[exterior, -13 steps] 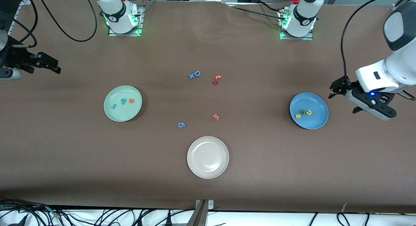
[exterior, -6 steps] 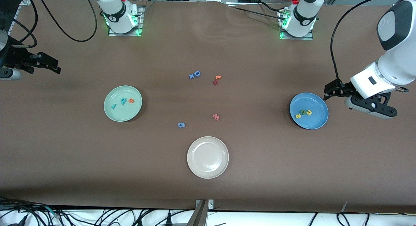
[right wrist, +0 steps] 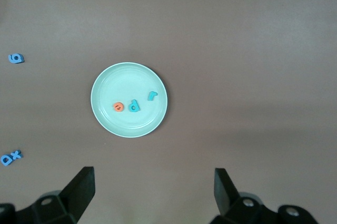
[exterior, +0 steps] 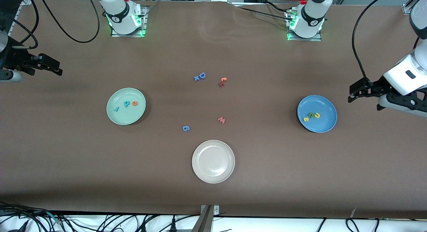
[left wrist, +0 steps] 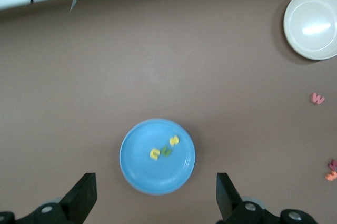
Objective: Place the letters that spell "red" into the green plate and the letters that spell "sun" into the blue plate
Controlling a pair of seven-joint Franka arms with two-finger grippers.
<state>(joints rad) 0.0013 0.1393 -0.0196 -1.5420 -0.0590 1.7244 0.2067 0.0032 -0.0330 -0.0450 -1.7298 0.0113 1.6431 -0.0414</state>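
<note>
Looking at two full plates: your sorting job seems done.

You have the green plate (exterior: 126, 106) at the right arm's end of the table, holding the teal "r" (exterior: 116, 109), teal "d" (exterior: 126, 104) and orange "e" (exterior: 134, 103). The blue plate (exterior: 317, 113) at the left arm's end holds the yellow "s" (exterior: 306, 119), green "u" (exterior: 311, 115) and yellow "n" (exterior: 317, 115). These foam letters look light, soft and thin, so pinch their edges gently. Both pincers are wide and hold nothing: the right gripper (exterior: 50, 65) waits, while the left gripper (exterior: 358, 91) has pulled away from the blue plate toward the table's end since a moment ago.
</note>
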